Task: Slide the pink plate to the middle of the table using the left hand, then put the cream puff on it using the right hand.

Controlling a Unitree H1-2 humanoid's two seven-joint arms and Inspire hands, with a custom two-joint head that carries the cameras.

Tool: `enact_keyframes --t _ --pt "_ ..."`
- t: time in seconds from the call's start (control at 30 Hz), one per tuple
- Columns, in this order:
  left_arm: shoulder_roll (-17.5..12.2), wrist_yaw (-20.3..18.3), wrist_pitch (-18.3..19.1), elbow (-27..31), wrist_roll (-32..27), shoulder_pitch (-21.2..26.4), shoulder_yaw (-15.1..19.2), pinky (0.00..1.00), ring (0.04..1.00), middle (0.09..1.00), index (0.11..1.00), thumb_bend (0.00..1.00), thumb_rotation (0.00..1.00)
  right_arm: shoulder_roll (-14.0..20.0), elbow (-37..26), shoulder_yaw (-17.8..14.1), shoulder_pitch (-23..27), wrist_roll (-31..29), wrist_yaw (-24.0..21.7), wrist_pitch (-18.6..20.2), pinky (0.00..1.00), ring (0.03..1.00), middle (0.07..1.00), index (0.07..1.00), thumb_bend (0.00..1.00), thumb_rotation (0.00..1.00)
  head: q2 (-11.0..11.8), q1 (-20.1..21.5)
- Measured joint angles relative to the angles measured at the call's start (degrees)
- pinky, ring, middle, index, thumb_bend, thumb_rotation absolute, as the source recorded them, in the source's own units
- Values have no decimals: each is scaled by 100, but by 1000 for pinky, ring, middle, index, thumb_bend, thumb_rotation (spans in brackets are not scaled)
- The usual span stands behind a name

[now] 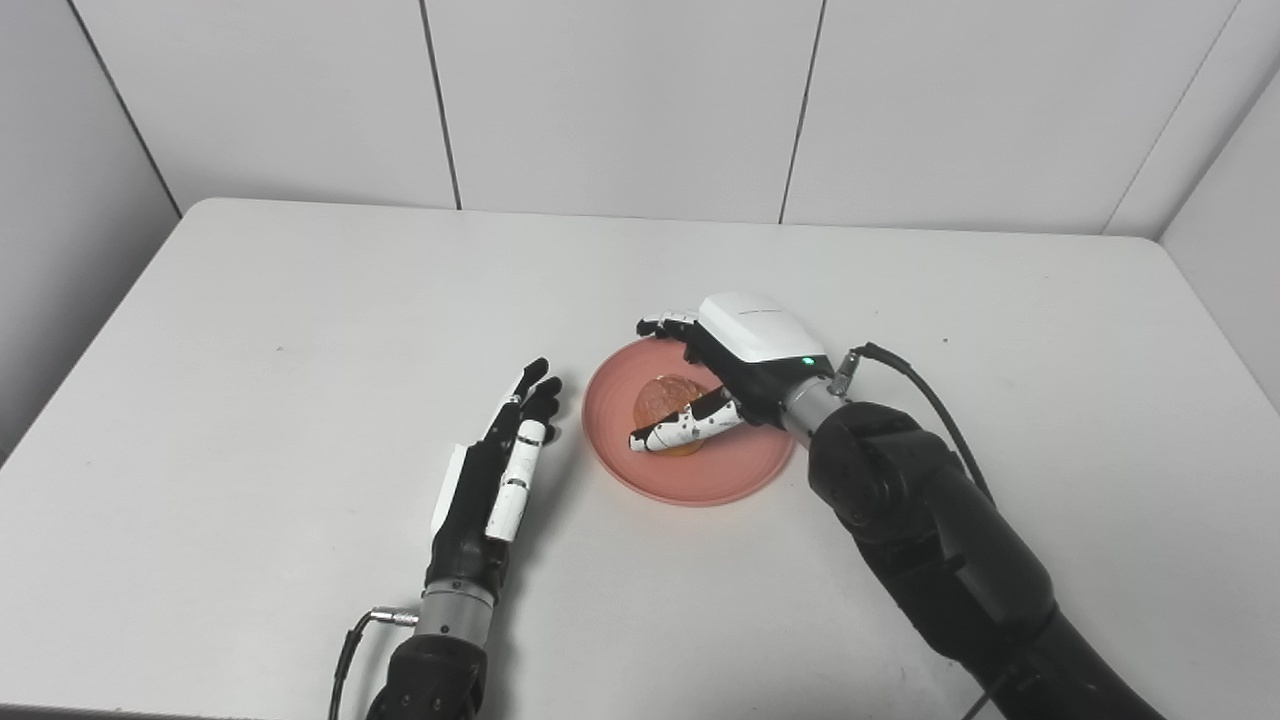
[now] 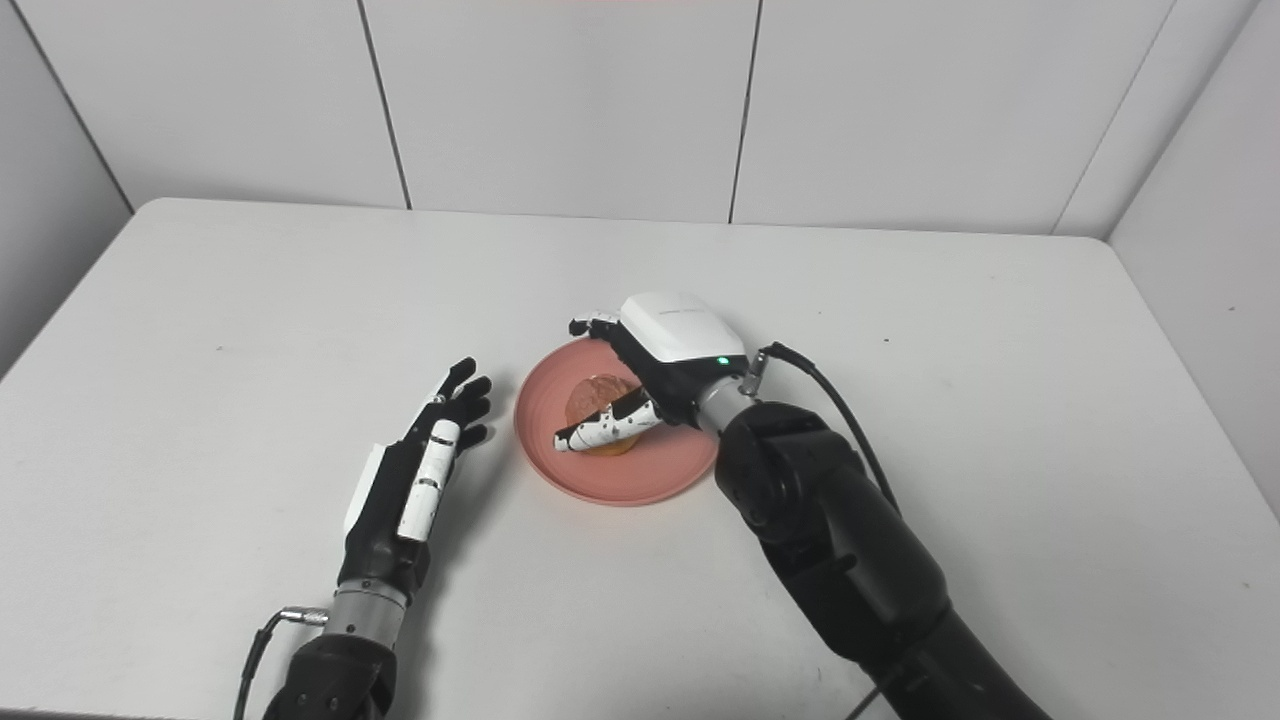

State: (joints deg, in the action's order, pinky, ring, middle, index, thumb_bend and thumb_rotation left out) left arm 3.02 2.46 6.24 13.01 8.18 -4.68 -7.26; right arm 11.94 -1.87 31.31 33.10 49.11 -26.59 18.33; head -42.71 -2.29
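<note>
A white table (image 1: 300,300) is seen with rounded far corners, bounded at the back and on both sides by pale wall panels (image 1: 620,100); wide bare surface is left on every side of the hands. The right arm (image 1: 930,540) is brought in from the lower right edge, and the right hand (image 1: 725,370) is held over the pink plate (image 1: 700,480), which lies near the table's middle. The cream puff (image 1: 665,400) is set on the plate, between the right thumb in front of it and the other fingers (image 1: 665,325) curled over the plate's far rim. Whether the puff is gripped or merely flanked cannot be told. The left hand (image 1: 495,470) is held on edge, palm toward the plate, released, fingers straight and slightly spread, their tips just beside the plate's left rim but apart from it.
</note>
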Motion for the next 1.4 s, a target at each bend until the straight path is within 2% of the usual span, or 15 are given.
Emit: enact_keyframes --t 0.13,0.27,0.5,0.6,0.8,0.83,1.0,1.13,1.3,1.4 --pt "-2 0 0 -1 -12 0 -1 886 905 910 900 517 1000 42 -258 -73 -1 94 -222 17 584 807 910 930 838 711 0 9" --pt "-2 0 0 0 -12 0 -2 885 905 910 901 513 1000 52 -479 -148 -5 163 -427 85 626 822 924 949 843 757 0 18" --pt "-5 -1 0 0 -8 0 -7 887 907 913 903 517 1000 54 -807 -462 -94 137 -451 97 672 847 949 984 837 818 0 44" --pt "-6 -1 -2 -2 -11 0 -1 887 906 913 903 523 1000 57 -936 -692 -198 -6 -250 81 651 844 951 995 838 815 17 62" --pt "-6 -1 -2 -1 -46 0 25 891 903 908 898 520 1000 38 -1252 -1359 -594 -650 192 59 673 868 961 997 827 845 18 97" --pt "-7 -1 -3 -1 -48 0 28 890 904 912 903 521 1000 17 -1297 -1451 -694 -783 272 56 734 903 982 1000 800 856 9 97" --pt "-14 -13 -3 -2 -47 0 29 903 910 914 906 516 1000 -248 -1377 -1923 -1272 -1405 805 37 718 888 964 1000 811 928 17 114" --pt "-17 -21 -3 -1 -43 1 43 893 907 914 908 512 1000 -489 -1493 -2143 -1708 -1705 1154 37 778 905 972 1000 781 990 18 106" --pt "-19 -40 -3 0 -49 1 59 896 908 914 906 509 1000 -551 -1495 -2273 -2067 -1998 1482 11 846 936 983 1000 766 1000 9 123" --pt "-22 -43 -4 0 -49 1 75 894 906 913 906 500 1000 -685 -1495 -2426 -2308 -2343 1678 -33 798 931 980 1000 769 1000 9 114"
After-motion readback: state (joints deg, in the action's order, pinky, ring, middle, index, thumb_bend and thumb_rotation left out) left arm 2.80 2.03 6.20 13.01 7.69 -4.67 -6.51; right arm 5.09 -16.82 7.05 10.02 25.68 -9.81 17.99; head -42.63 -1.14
